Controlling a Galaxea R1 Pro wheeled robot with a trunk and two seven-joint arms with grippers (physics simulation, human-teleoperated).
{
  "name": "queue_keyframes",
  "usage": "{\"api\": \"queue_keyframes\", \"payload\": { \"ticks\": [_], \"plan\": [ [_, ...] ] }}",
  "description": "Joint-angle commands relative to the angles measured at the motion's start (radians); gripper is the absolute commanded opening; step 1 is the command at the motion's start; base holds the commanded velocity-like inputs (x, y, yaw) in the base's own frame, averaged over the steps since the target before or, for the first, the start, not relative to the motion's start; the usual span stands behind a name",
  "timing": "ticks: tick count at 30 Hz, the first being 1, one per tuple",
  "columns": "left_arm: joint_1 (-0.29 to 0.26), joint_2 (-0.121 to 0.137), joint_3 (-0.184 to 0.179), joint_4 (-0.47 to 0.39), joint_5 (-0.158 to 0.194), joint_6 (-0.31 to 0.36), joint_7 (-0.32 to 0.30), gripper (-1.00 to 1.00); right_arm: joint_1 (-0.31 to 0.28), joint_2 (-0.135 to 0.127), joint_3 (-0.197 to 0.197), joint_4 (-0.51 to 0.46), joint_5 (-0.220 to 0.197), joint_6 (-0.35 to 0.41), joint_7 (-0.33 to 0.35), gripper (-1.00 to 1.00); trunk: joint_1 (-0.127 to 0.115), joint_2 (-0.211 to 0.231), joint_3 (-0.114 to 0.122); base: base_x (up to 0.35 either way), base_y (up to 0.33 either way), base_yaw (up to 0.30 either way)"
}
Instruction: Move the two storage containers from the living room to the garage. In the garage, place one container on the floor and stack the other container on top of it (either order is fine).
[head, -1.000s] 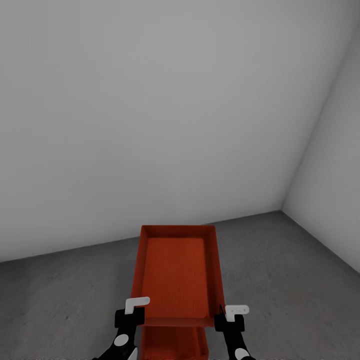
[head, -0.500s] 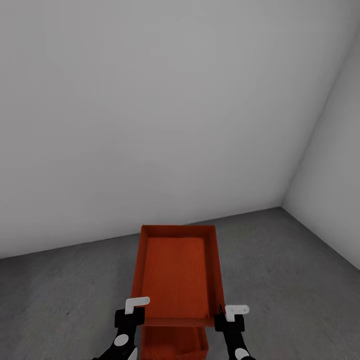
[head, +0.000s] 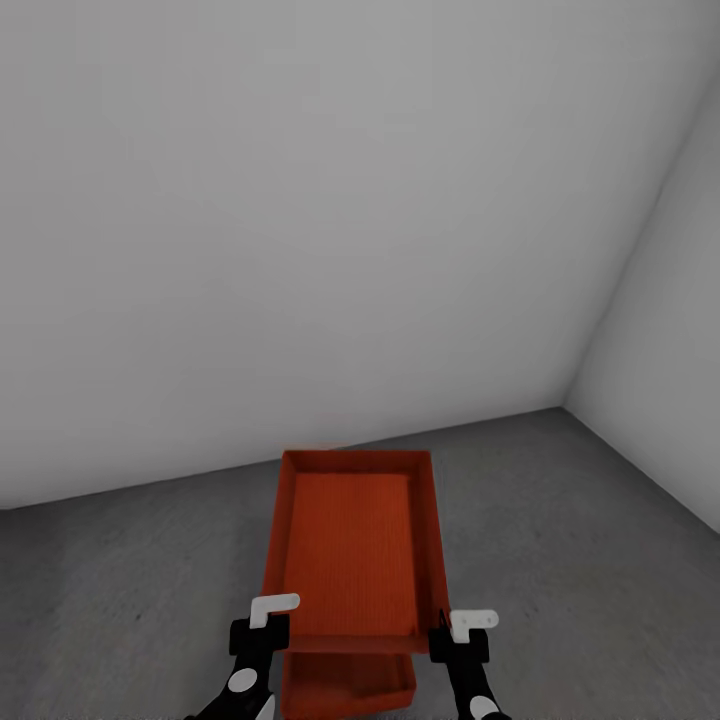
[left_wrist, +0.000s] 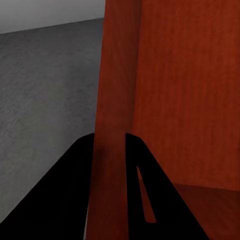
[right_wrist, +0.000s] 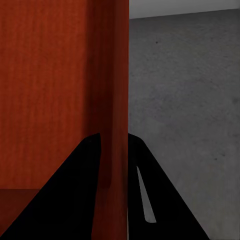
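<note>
— While the robot faced a corner of plain white walls (head: 300, 220), what did its two grippers have hold of?

— A red-orange, thin-walled, open-topped rectangular storage bin (head: 350, 545). The left gripper (head: 262, 630) was clamped on the bin's near left corner, and the right gripper (head: 460, 632) on the near right corner. From each wrist camera a red wall ran straight between the two dark fingers, one finger (left_wrist: 65, 200) outside and the other inside, both pressed against it. So both sets of jaws were closed on that bin's side walls.

— Where did the bin lie from the jaws?

— It stretched forward from them, away from the robot, toward the wall ahead, its long sides in line with the fingers.

— And the second bin?

— A matching red-orange open bin (head: 350, 685) showed just below the held one, between the two grippers and nearer the robot, partly covered by the upper bin's near end. Whether the two touched I could not tell.

— What lay under them?

— A dark grey, speckled concrete floor (head: 560, 560), seen beside the outer finger in both wrist views.
</note>
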Motion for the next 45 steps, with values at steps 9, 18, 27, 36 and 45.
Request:
{"api": "queue_keyframes", "payload": {
  "ticks": [9,18,27,36,45],
  "plan": [
    [0.000,0.000,-0.001,0.003,0.021,-0.003,0.009,-1.00,-0.002,-0.001,-0.042,-0.023,-0.012,-0.038,0.002,-1.00,0.000,-0.001,-0.016,0.000,0.000,0.000],
    [0.000,0.000,-0.001,0.003,0.021,-0.003,0.009,-1.00,-0.002,-0.001,-0.042,-0.023,-0.012,-0.039,0.003,-1.00,0.000,-0.001,-0.031,0.000,0.000,0.000],
    [0.000,0.000,-0.001,0.003,0.021,-0.004,0.009,-1.00,-0.002,-0.001,-0.042,-0.023,-0.012,-0.039,0.003,-1.00,0.000,-0.001,-0.045,0.000,0.000,0.000],
    [0.000,0.000,-0.001,0.003,0.021,-0.004,0.009,-1.00,-0.002,-0.001,-0.042,-0.023,-0.012,-0.039,0.004,-1.00,0.000,-0.001,-0.060,0.000,0.000,0.025],
    [0.000,0.000,-0.001,0.003,0.021,-0.005,0.009,-1.00,-0.002,-0.001,-0.042,-0.023,-0.011,-0.041,0.004,-1.00,0.000,-0.001,-0.070,0.000,0.000,0.175]
  ]
}}
